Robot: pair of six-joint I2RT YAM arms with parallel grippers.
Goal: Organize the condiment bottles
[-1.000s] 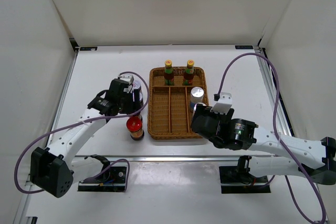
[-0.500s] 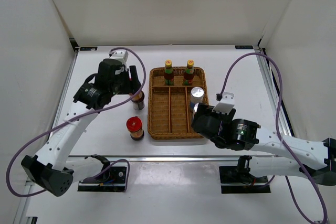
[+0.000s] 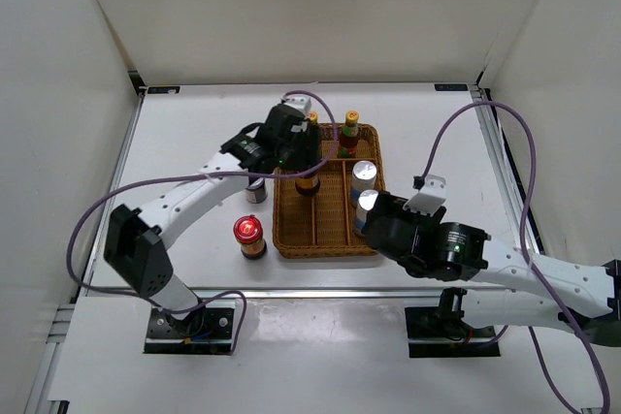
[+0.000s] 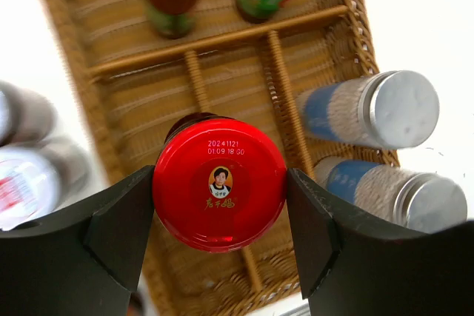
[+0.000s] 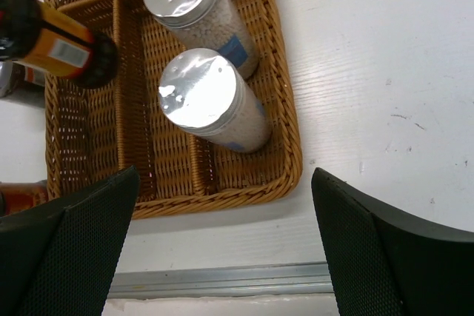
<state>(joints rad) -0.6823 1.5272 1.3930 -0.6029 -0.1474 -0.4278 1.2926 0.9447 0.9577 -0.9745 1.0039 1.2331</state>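
Red-lidded jars: 2. First red-lidded jar [image 3: 249, 237] stands on table [image 3: 427, 133], 8 o'clock of wicker tray [image 3: 283, 239]. Second red-lidded jar [image 4: 219, 172] clamped in left gripper [image 4: 219, 216], above tray's left divider.
Grey-lidded jars [image 4: 28, 118]: 2, on table, 9 o'clock of tray.
Yellow-capped bottles [image 3: 350, 130]: 2, in tray's 12 o'clock compartment.
Silver-capped bottles [image 5: 211, 101]: 2, in right compartment.
Right gripper [image 5: 229, 246]: jaws wide, empty, above tray's 5 o'clock corner.
Change: one second ago left gripper was at table jars; now over tray.

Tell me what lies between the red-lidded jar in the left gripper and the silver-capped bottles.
In the left wrist view, only a wicker divider of the tray and some bare tray floor lie between the red-lidded jar and the silver-capped bottles.
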